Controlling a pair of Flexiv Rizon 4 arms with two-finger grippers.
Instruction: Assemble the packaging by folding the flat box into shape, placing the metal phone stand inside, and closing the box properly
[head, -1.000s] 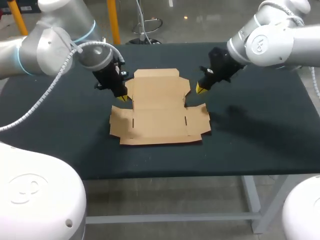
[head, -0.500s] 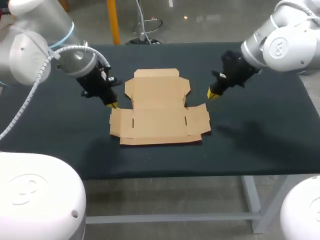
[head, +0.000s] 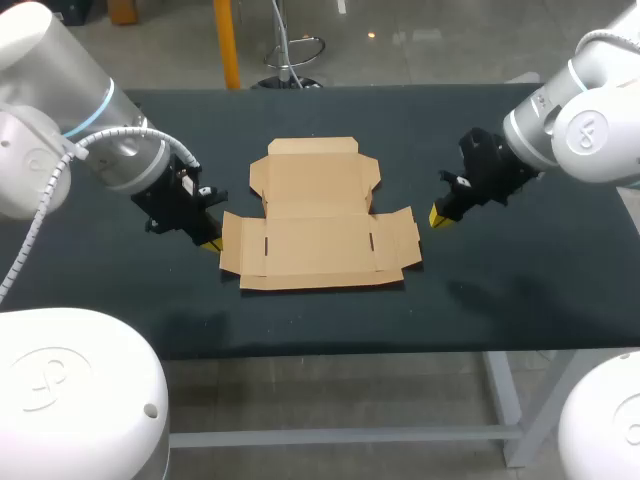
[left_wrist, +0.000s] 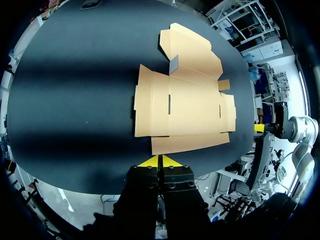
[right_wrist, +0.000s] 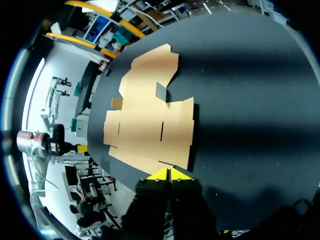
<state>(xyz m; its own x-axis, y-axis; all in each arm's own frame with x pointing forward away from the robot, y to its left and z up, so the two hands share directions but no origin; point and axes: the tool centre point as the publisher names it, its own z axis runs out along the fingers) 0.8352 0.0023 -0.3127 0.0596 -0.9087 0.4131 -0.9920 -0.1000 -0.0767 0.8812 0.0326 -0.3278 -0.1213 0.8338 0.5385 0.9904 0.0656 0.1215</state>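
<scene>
A flat box (head: 318, 215) is lying on the black table (head: 520, 290); my left gripper (head: 211, 243) and right gripper (head: 439, 217) are flanking the box, jaws pressed together, empty.

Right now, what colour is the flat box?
The flat box is plain tan, clearest in head view.

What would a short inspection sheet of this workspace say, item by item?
Surface: table, dark cover.
Job's things: flat box lies unfolded mid-table; phone stand at the table's far left edge.
Clutter: nothing seen.
Grippers: left gripper shut, empty, close beside the box's left flap; right gripper shut, empty, apart from its right flap.
Cables: grey hose along the left arm, off the box.
Surroundings: stool base, lab shelving and equipment around the table.
</scene>
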